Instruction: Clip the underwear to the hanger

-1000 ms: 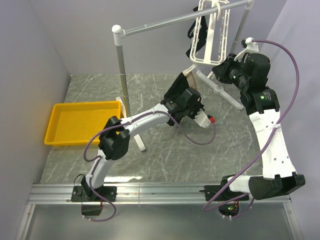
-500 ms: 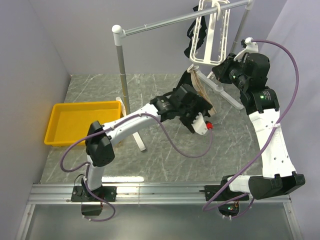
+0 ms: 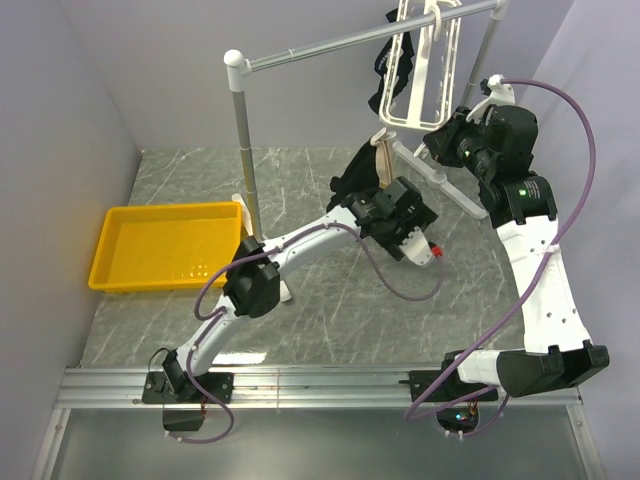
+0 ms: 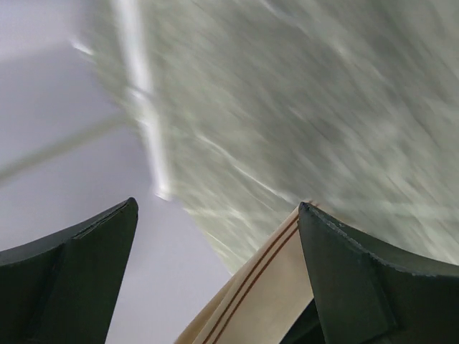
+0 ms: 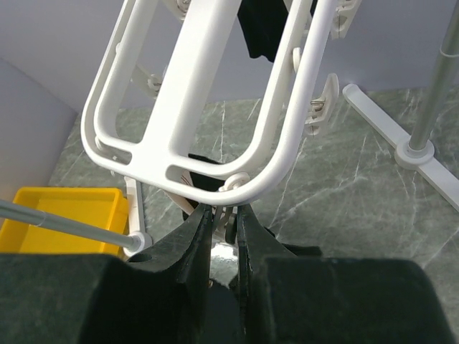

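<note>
The white hanger (image 3: 425, 70) hangs from the grey rail. The underwear (image 3: 352, 185) is black with a tan waistband (image 3: 385, 160), and it dangles below the hanger's lower end. My right gripper (image 3: 445, 140) is at that end, shut on a small hanger clip (image 5: 228, 218) under the frame (image 5: 188, 93). My left gripper (image 3: 378, 200) stands open beside the underwear. In the left wrist view the tan waistband (image 4: 265, 294) lies against the right finger of my left gripper (image 4: 216, 204), ungripped. That view is blurred.
A narrow all-black garment (image 3: 385, 75) hangs on the hanger's far side. The grey rail stand (image 3: 330, 42) has a post (image 3: 243, 140) and white feet (image 3: 445, 185). A yellow tray (image 3: 160, 245) sits at the left. Walls close in left and back.
My left gripper went from shut to open and let go of the tan waistband it had pulled down. The band swung back up under the hanger. The right arm stayed put.
</note>
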Action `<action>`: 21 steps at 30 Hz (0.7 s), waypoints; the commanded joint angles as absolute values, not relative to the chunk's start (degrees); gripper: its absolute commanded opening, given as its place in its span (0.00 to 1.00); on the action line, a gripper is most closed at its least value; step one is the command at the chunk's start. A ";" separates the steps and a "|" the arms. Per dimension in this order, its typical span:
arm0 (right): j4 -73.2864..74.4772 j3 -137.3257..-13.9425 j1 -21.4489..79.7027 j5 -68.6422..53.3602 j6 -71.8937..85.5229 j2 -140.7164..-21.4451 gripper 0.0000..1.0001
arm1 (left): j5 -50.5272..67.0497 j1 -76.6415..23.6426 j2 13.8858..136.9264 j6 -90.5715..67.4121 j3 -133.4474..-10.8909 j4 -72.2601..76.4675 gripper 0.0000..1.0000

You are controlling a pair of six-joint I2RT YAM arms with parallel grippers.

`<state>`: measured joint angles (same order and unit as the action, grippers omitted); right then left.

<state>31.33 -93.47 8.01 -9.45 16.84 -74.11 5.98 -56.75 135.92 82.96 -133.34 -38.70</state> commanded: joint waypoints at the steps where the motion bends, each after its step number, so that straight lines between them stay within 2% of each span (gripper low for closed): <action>1: 29.62 -94.75 8.26 -9.05 16.61 -72.77 0.00 | 0.18 -55.90 134.04 86.13 -132.11 -46.58 0.99; 3: 29.44 -94.66 8.26 -8.88 16.70 -72.69 0.00 | 0.26 -55.72 134.64 85.61 -133.23 -48.42 0.90; 4: 29.44 -94.66 8.26 -8.96 16.70 -72.77 0.00 | 0.18 -55.55 135.61 85.26 -134.11 -49.56 0.74; 5: 29.53 -94.66 8.35 -8.79 16.70 -72.60 0.00 | 0.18 -55.46 135.62 84.47 -134.73 -49.31 0.65; 6: 29.44 -94.57 8.35 -8.62 16.53 -72.68 0.00 | -1.48 -55.37 135.53 84.64 -134.30 -48.87 0.44; 8: 29.36 -94.66 8.26 -8.53 16.44 -72.60 0.00 | -2.02 -55.20 133.86 85.17 -131.23 -45.63 0.25; 9: 29.44 -94.75 8.09 -8.53 16.52 -72.77 0.00 | -1.24 -55.02 133.16 85.25 -130.18 -44.48 0.08; 10: 29.44 -94.83 8.17 -8.61 16.52 -72.86 0.00 | -0.53 -54.93 131.33 84.73 -128.08 -43.34 0.01; 21: 28.92 -95.01 8.17 -8.26 16.70 -73.39 0.00 | 15.82 -53.27 114.53 83.06 -113.12 -34.63 0.00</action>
